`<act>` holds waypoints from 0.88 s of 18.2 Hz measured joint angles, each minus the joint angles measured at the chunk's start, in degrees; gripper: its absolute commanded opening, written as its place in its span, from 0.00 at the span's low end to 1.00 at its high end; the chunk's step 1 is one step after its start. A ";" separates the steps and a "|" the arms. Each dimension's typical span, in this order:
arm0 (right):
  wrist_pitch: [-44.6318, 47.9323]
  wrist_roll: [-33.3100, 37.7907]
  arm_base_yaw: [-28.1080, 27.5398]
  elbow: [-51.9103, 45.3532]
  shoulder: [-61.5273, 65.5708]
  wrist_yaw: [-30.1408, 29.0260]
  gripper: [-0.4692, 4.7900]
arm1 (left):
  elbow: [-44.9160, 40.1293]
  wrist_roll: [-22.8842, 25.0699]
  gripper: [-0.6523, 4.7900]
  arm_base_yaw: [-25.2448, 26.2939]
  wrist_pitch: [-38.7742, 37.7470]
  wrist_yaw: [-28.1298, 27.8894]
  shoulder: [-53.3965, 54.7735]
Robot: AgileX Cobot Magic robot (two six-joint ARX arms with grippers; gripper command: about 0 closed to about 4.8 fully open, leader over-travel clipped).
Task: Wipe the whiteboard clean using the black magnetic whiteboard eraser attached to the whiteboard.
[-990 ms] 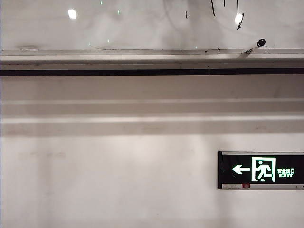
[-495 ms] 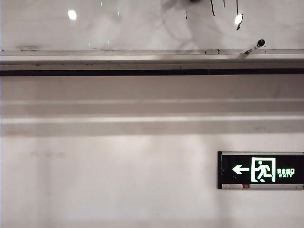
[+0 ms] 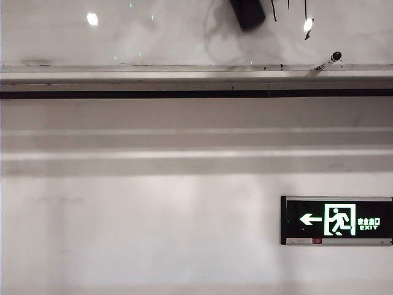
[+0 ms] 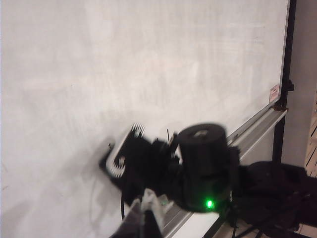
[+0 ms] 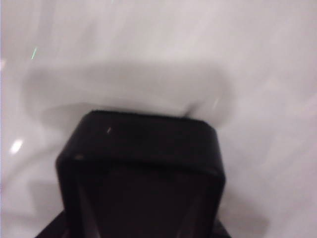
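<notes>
- Up along the whiteboard (image 3: 153, 34), the grey tray rail (image 3: 153, 69) carries one thing: a white marker (image 3: 328, 60) with a black cap, lying tilted towards the rail's right end
- The eraser (image 3: 249, 13) is on the board above the rail, right of the middle, with thin black marker strokes (image 3: 274, 9) just to its right; the exterior view's top edge cuts off its upper part
- In the right wrist view the eraser (image 5: 141, 163) fills the lower part, blurred, with its far end against the glossy surface
- The right gripper (image 4: 123, 159) is at the board, seen from the left wrist camera as a dark, soft mass with a green light behind it; its jaws stand partway apart, clasped on the eraser, though the fingers themselves are hard to make out
- The left gripper (image 4: 147, 218) shows only as a pale tip at the picture's edge, jaws pressed together, holding nothing, apart from the board
- Below the rail, on the matte wall (image 3: 153, 233), hangs a lit exit sign (image 3: 336, 220), cut off on the right
</notes>
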 measured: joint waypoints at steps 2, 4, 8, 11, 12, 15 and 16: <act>-2.91 0.24 0.00 -0.15 0.48 -0.04 0.37 | 0.00 0.00 0.11 0.00 0.00 0.00 0.00; -5.86 0.37 0.00 -0.28 0.94 -0.09 0.37 | 0.00 0.00 0.11 0.00 0.00 0.00 0.00; -8.04 0.48 0.22 -0.70 1.66 3.13 0.37 | 0.00 0.00 0.11 0.00 0.00 0.00 0.00; -5.75 0.48 0.59 -1.11 1.92 6.88 0.36 | 0.00 0.00 0.11 0.00 0.02 0.00 0.00; -4.57 0.50 0.59 -1.51 1.86 6.88 0.36 | 0.00 0.00 0.11 0.00 0.02 0.00 0.00; -1.84 0.70 0.52 -2.10 1.81 5.75 0.36 | 0.00 0.00 0.11 0.00 0.02 0.00 0.00; -0.31 0.77 0.57 -2.27 1.84 5.92 0.36 | 0.00 0.00 0.11 0.00 0.02 0.00 0.00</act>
